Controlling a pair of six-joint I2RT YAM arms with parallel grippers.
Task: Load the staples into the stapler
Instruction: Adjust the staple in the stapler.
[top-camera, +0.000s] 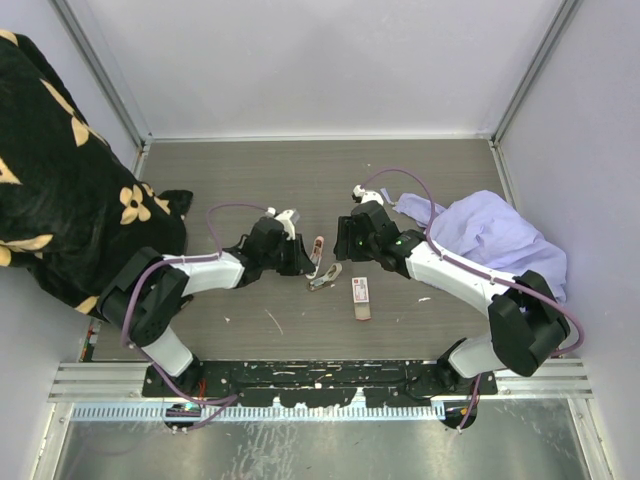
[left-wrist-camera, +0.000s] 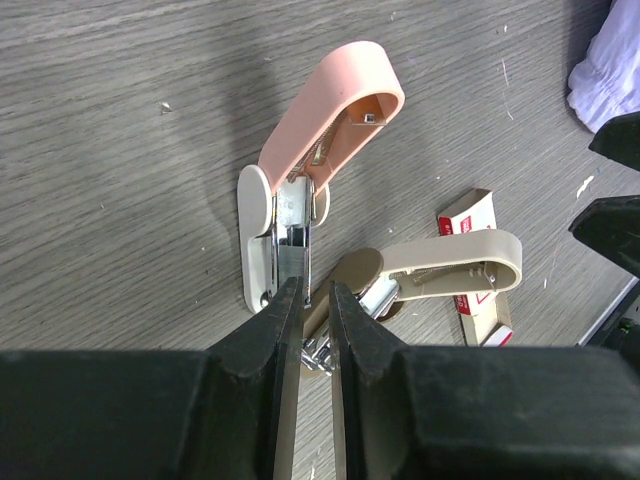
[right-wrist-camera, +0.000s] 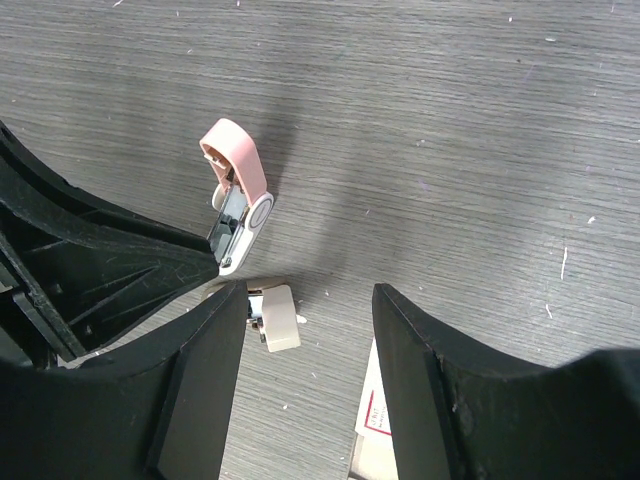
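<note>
A pink stapler (top-camera: 318, 248) lies open on the table, its pink top (left-wrist-camera: 335, 105) raised off the metal rail (left-wrist-camera: 291, 225). It also shows in the right wrist view (right-wrist-camera: 238, 195). A beige stapler (left-wrist-camera: 440, 265) lies open just beside it. The staples box (top-camera: 360, 297), red and white, lies near them (left-wrist-camera: 470, 215) and at the lower edge of the right wrist view (right-wrist-camera: 378, 420). My left gripper (left-wrist-camera: 312, 292) is almost shut, with only a narrow slit and nothing in it. Its tips are at the front end of the pink stapler's rail. My right gripper (right-wrist-camera: 310, 300) is open and empty above the table, between the beige stapler (right-wrist-camera: 280, 318) and the box.
A lilac cloth (top-camera: 500, 240) lies bunched at the right of the table. A black cloth with tan flowers (top-camera: 70, 190) covers the left side. White walls close in the back and the sides. Small white scraps dot the grey tabletop (top-camera: 300, 180).
</note>
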